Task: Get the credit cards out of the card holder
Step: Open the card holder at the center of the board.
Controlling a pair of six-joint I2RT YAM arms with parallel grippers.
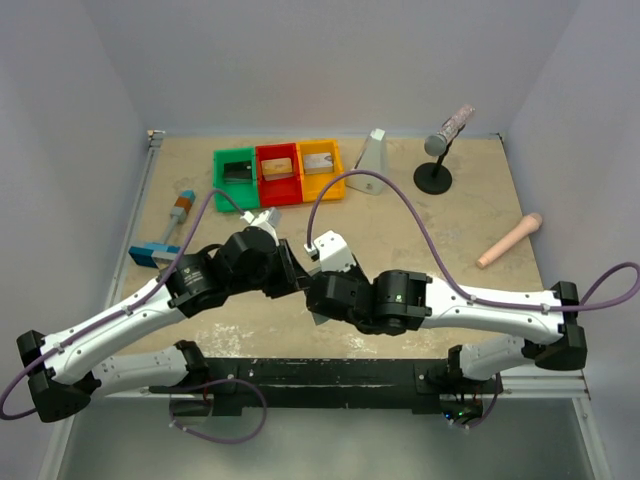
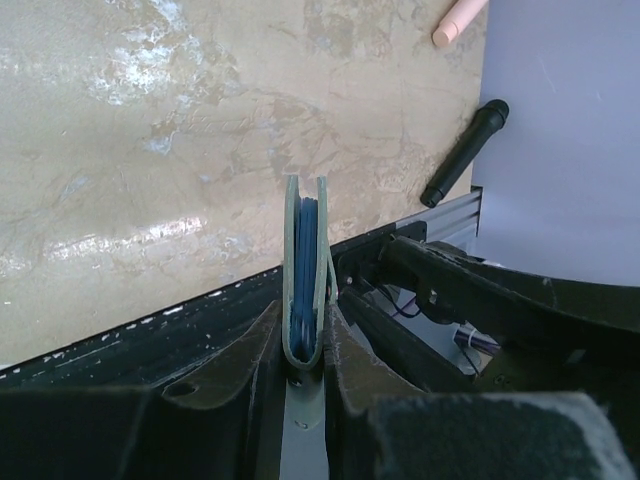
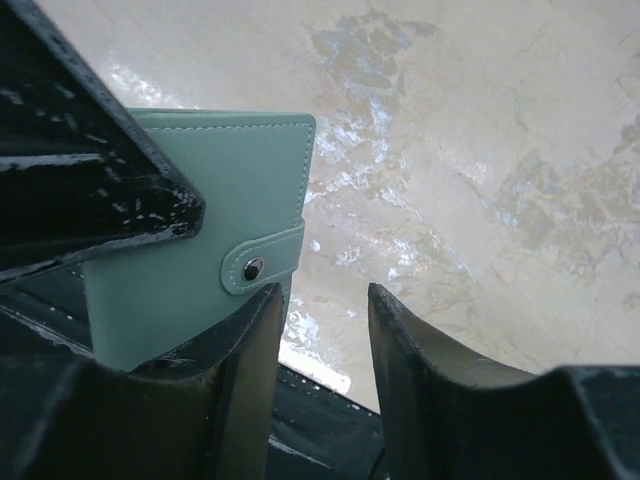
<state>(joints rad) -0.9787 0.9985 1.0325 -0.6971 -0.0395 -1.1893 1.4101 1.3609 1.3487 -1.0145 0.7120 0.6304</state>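
No legible text or numbers; card holder [image 3: 190,230] unmarked; credit cards [image 1: 277,167] too small to read.

Mottled tan table [image 1: 450,230] carries three bins [image 1: 278,193] (green, red, yellow), a brush [image 1: 168,232] and a microphone stand [image 1: 433,178]

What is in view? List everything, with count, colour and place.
Card holder: one, pale blue-green, snapped shut; clamped in left gripper.
Cards: three, black, orange-gold, silver-grey; one in each bin.
Bins: three, green, red, yellow; row at far edge.
Brush: one, blue head, brown handle; far left.
Wedge: one, white; right of bins.
Microphone: one, grey, on black stand; far right.
Rod: one, peach; right side.
Stick: one, black; table's edge by the wall.
Left gripper: shut on card holder.
Right gripper: open, beside card holder.
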